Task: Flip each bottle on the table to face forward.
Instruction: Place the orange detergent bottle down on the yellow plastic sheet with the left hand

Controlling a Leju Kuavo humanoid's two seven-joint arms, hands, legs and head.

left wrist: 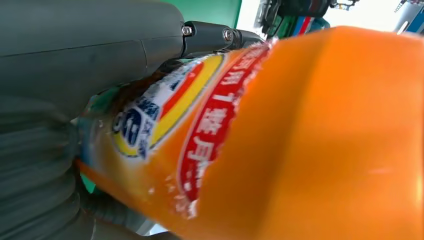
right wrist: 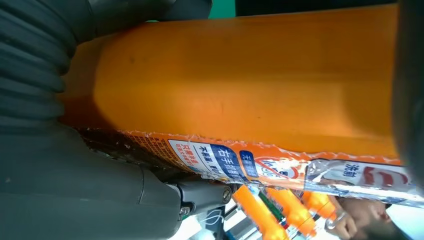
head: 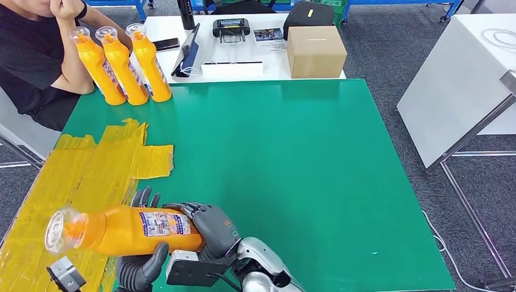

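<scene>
Near edge of the green table, head view: an orange bottle (head: 125, 229) lies sideways in the air, held by both hands, its clear cap pointing to the robot's left, above the yellow tape patch (head: 91, 176).
Right hand (head: 210, 224): its dark fingers are wrapped over the bottom end of the bottle.
Left hand (head: 141, 267): it holds the bottle from under, the thumb coming up below the label.
Far left corner: three orange bottles (head: 122, 64) stand upright in a row on the green table (head: 316, 170), beside a person's arm (head: 67, 61).
White table behind: a cardboard box (head: 315, 51) and a tablet (head: 187, 52).
Left wrist view: the bottle's red and yellow label (left wrist: 200, 120) is very close, clear of the grey thumb (left wrist: 90, 45).
Right wrist view: the orange bottle body (right wrist: 240, 85) rests against the hand; the three standing bottles (right wrist: 280, 210) are small behind.
</scene>
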